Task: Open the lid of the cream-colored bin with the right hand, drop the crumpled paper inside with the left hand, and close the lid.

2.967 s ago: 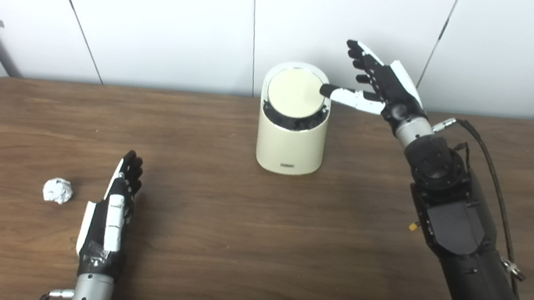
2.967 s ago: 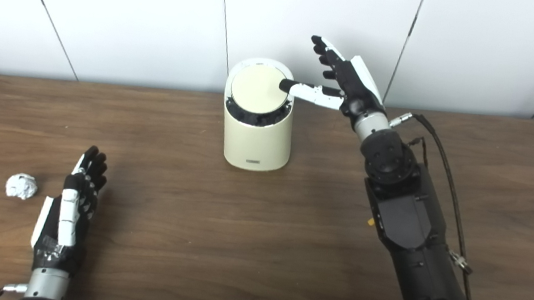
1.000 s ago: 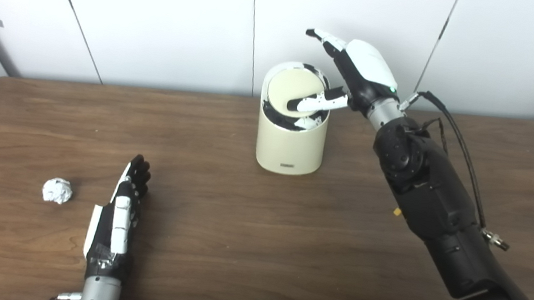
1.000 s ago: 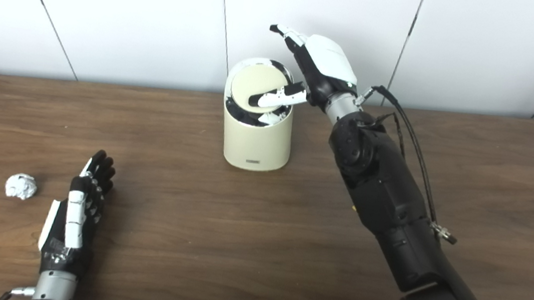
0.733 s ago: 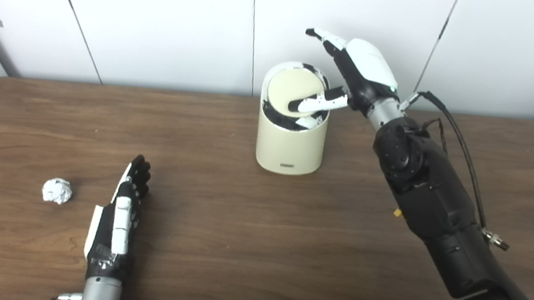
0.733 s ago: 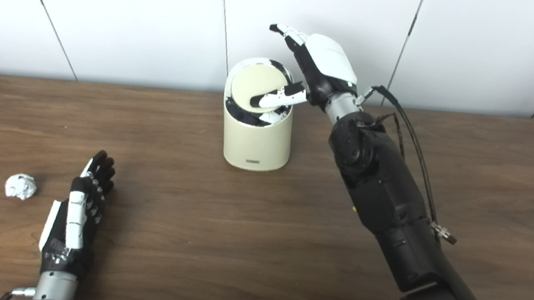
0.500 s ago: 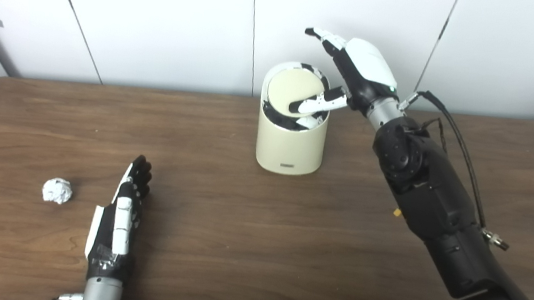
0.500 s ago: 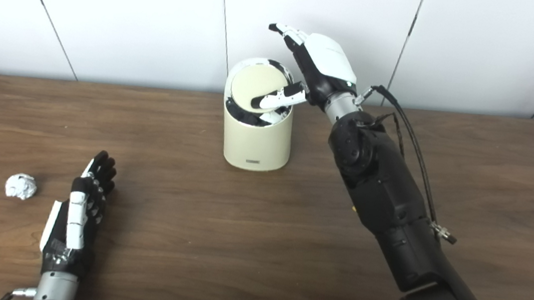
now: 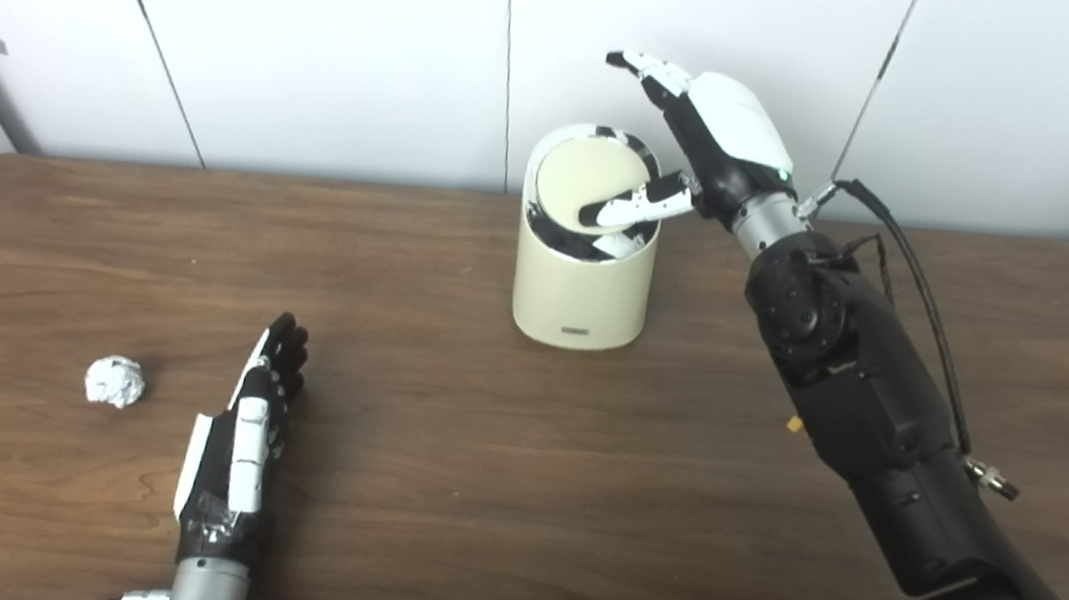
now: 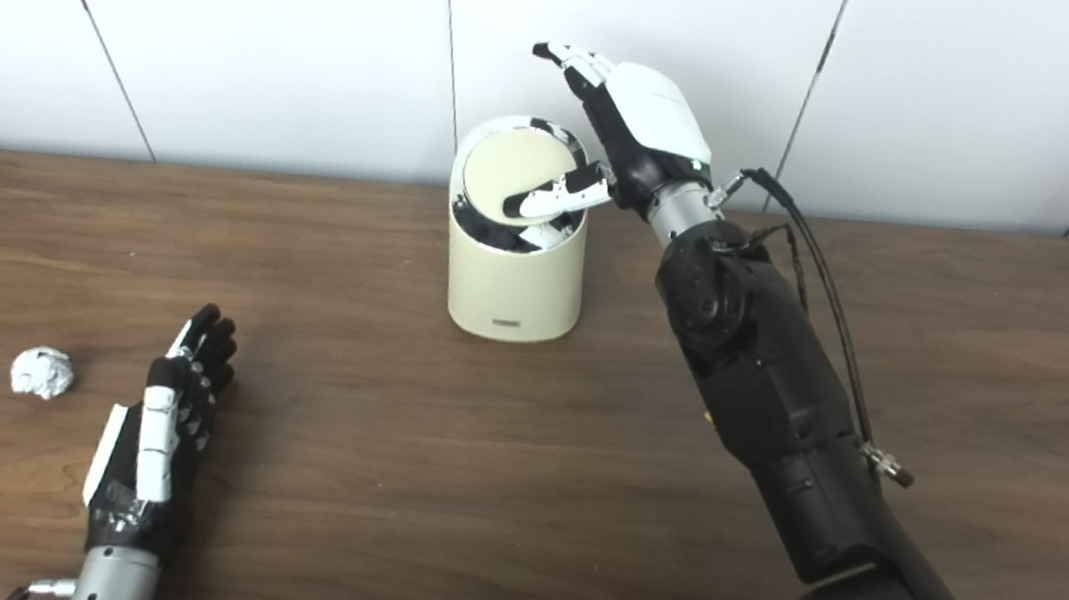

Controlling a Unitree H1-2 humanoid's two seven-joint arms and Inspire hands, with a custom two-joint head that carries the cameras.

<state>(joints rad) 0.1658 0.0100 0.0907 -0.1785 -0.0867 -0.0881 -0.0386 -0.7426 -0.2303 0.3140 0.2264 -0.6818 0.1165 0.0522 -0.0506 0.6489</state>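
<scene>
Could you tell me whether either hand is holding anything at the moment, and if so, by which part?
Nothing is held. The right hand only presses its thumb on the bin's lid; the left hand hovers open beside the crumpled paper.

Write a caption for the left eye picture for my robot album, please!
Right hand presses the bin lid while the paper ball waits beside the open left hand.

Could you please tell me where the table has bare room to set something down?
The wide wood between the left robot hand and the right arm is bare. Crowded spots: near the crumpled paper and around the bin.
</scene>
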